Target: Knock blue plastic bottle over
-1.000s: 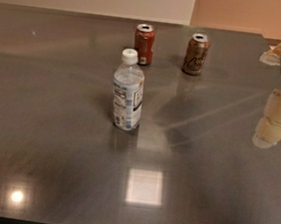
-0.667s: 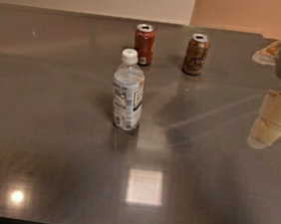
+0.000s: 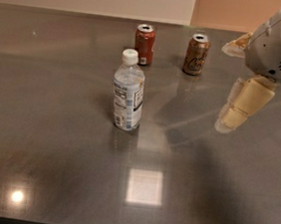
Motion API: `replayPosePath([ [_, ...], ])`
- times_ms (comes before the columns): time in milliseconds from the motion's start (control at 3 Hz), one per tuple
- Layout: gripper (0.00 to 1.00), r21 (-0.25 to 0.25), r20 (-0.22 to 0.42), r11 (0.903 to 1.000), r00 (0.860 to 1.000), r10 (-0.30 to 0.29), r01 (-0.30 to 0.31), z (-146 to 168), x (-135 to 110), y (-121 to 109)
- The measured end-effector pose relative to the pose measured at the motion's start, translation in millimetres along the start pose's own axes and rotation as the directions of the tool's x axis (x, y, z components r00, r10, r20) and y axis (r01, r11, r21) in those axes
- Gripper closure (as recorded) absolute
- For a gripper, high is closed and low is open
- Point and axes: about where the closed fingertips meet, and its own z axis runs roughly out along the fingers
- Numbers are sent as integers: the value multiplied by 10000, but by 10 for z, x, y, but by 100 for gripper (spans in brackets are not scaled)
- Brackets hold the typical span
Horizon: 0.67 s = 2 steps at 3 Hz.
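The blue plastic bottle (image 3: 128, 92) stands upright on the dark table, left of centre. It is clear bluish plastic with a white cap and a white-and-blue label. My gripper (image 3: 225, 124) hangs from the grey arm at the right, pointing down and to the left, well above the table. It is well to the right of the bottle, apart from it and holding nothing.
A red can (image 3: 144, 44) stands upright behind the bottle. A brown-gold can (image 3: 196, 54) stands to its right, at the back between bottle and gripper. The glossy grey table (image 3: 51, 149) reflects a bright ceiling light at the front.
My gripper has moved left, toward the bottle. The bottle and both cans have not moved.
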Motion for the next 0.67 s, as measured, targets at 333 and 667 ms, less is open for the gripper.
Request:
replayPosePath([
  [333,0,-213,1045,9997,9945,-55,77,223,-259,-98],
  [667,0,-433,2166,9987,9761,-161,260,471,-541,-123],
])
